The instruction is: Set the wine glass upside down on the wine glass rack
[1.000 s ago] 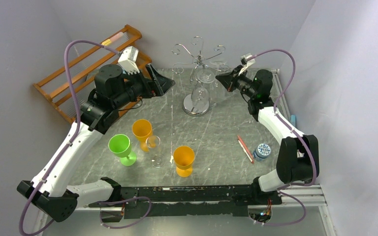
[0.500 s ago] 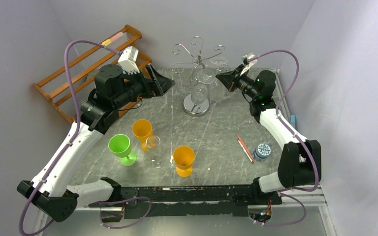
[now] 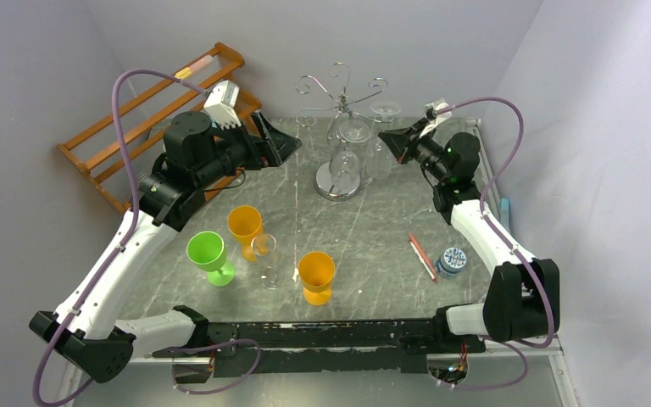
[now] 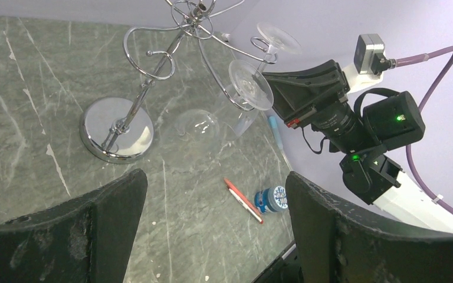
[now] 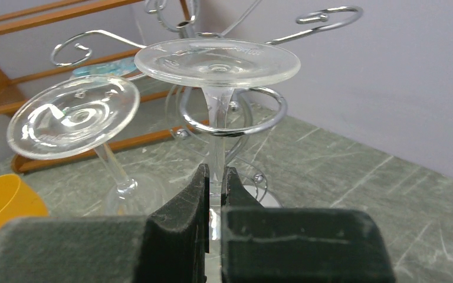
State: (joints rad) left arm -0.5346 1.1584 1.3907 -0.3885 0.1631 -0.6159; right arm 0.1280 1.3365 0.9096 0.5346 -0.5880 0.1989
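Clear slim-stemmed wine glass (image 5: 217,62), inverted, stem through a curled chrome loop of the wine glass rack (image 4: 117,131); my right gripper (image 5: 215,188) pinches that stem, second glass (image 5: 74,115) just beside, left gripper (image 4: 213,177) spread wide.

Grey marble-patterned tabletop (image 3: 373,220) with pale veins, plain lavender walls (image 3: 441,42) on three sides, orange wooden slatted rack (image 3: 157,97) upper left.
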